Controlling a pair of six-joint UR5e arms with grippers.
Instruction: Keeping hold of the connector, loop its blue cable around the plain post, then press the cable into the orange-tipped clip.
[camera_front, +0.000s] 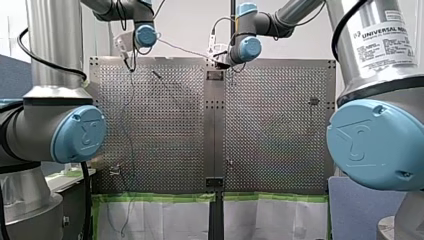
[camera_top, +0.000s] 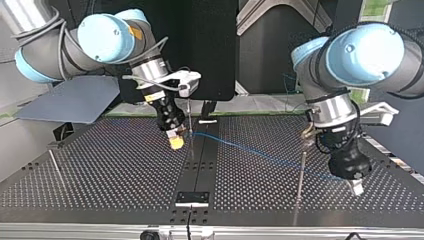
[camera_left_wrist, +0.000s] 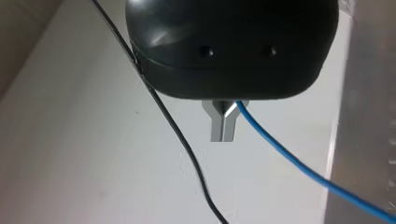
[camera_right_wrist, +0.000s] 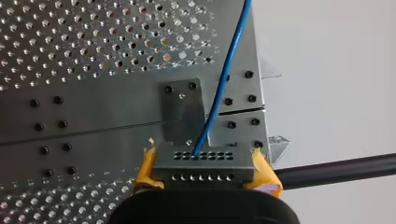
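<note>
My right gripper (camera_right_wrist: 201, 162) is shut on a grey connector (camera_right_wrist: 201, 170), its yellow pads (camera_right_wrist: 145, 170) pressing on both ends. The blue cable (camera_right_wrist: 219, 93) leaves the connector's top row. In the top view my right gripper (camera_top: 176, 142) hovers over the table's middle seam. From there the blue cable (camera_top: 250, 150) runs across to my left gripper (camera_top: 357, 187) at that view's right. A plain metal post (camera_top: 301, 172) stands just beside my left gripper, and the cable passes it. My left gripper (camera_left_wrist: 223, 133) has its metal fingers shut on the blue cable (camera_left_wrist: 289, 161).
A second thin post (camera_top: 55, 167) stands at the top view's left. Another thin rod (camera_top: 189, 117) rises by my right gripper. A dark plate (camera_top: 192, 197) sits on the perforated table's (camera_top: 110, 170) middle seam near the edge. A black cable (camera_left_wrist: 177, 135) hangs beside my left gripper.
</note>
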